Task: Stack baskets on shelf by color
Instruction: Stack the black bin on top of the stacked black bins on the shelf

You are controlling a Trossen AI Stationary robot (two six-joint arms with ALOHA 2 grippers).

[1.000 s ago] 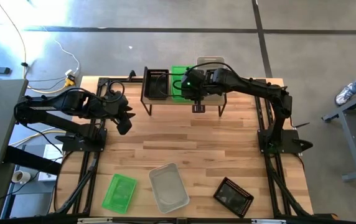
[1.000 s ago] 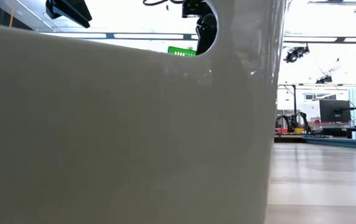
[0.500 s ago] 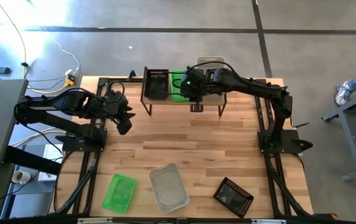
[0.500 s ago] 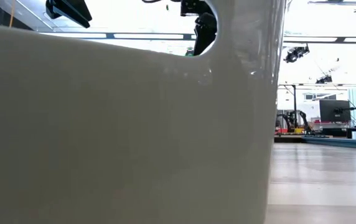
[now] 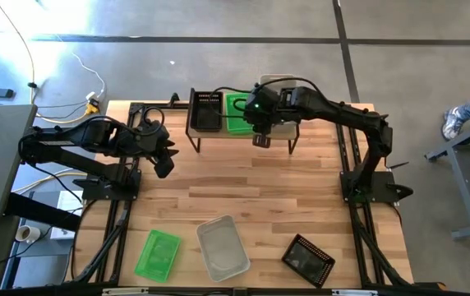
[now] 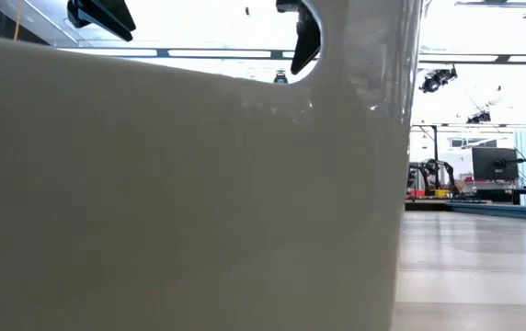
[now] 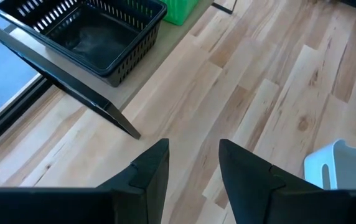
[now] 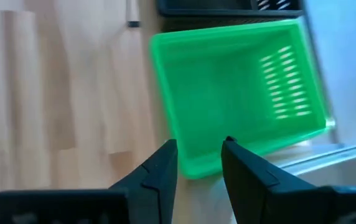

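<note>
High view: right hand (image 5: 260, 140) poised at the front edge of the shelf (image 5: 283, 130), fingers spread, gripping nothing. Green basket (image 5: 237, 113) released in the middle of the shelf, black basket (image 5: 206, 110) just beside it, a whitish basket (image 5: 278, 81) at the shelf's far end under the arm. Left hand (image 5: 163, 160) parked over the desk (image 5: 243, 197) near its left side, also spread and empty. Three more baskets near the front edge: green (image 5: 157, 254), clear (image 5: 223, 248), black (image 5: 307, 258), well apart from the shelf.

Low view: almost wholly blocked by a pale basket wall (image 6: 180, 193) right against the lens; only dark gripper tips above and a bright room with ceiling lights and distant benches.

Left wrist view: fingers (image 7: 150, 171) apart, bare wood below, black basket (image 7: 88, 31) on the shelf ahead.

Right wrist view: fingers (image 8: 165, 165) parted just off the rim of the green basket (image 8: 240, 93), no contact evident.

Risk, as a judgement: green basket appears skewed and close to the front edge; a fingertip catching the rim on pull-back could drag or tip it off. Skewed seating could also spoil later stacking.

Surface: pale wood planks, smooth, likely slippery for light plastic. Grey concrete floor around, cables at left, a person's shoe at far right.
</note>
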